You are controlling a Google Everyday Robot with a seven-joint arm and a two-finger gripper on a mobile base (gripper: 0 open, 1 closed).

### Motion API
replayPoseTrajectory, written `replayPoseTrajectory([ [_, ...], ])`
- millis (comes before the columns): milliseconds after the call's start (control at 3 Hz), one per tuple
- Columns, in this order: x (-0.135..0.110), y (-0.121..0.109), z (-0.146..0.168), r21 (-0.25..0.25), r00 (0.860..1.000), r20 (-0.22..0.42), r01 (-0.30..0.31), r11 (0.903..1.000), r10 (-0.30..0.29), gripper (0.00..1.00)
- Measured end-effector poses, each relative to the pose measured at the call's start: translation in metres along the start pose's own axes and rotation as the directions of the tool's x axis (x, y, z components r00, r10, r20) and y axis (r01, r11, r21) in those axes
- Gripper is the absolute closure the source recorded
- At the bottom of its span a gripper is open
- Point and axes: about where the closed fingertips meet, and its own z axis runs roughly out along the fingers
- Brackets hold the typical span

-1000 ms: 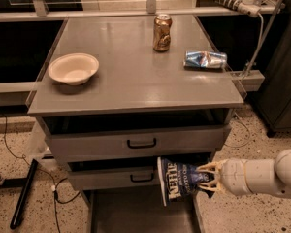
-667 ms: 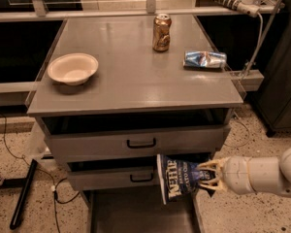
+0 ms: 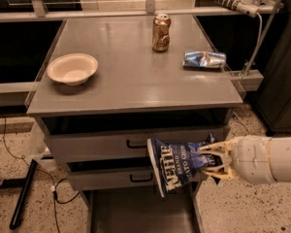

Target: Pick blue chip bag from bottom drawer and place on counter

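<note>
The blue chip bag [image 3: 177, 163] is dark navy with white lettering. It hangs in the air in front of the two handled drawers, above the open bottom drawer [image 3: 136, 212]. My gripper [image 3: 211, 161] comes in from the right and is shut on the bag's right end, holding it sideways. The counter [image 3: 131, 67] is the grey cabinet top, above and behind the bag.
On the counter stand a cream bowl [image 3: 72, 68] at the left, a soda can [image 3: 161, 32] at the back middle, and a small shiny light-blue can [image 3: 204, 59] at the right. A black rod [image 3: 22, 193] and cables lie on the floor at left.
The bag and my gripper have risen a little, from in front of the lower handled drawer towards the upper one. Nothing on the counter has moved.
</note>
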Motion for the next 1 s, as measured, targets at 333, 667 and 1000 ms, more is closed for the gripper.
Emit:
replayPoseTrajectory([
  [333, -0.046, -0.055, -0.044, 0.033, 0.995, -0.014, 0.101, 0.9944, -0.101, 1.00],
  [667, -0.063, -0.122, -0.079, 0.084, 0.992, -0.026, 0.128, 0.9882, -0.127, 1.00],
  [1000, -0.073, -0.196, -0.096, 0.163, 0.996, 0.017, 0.078, 0.9835, -0.082, 1.00],
])
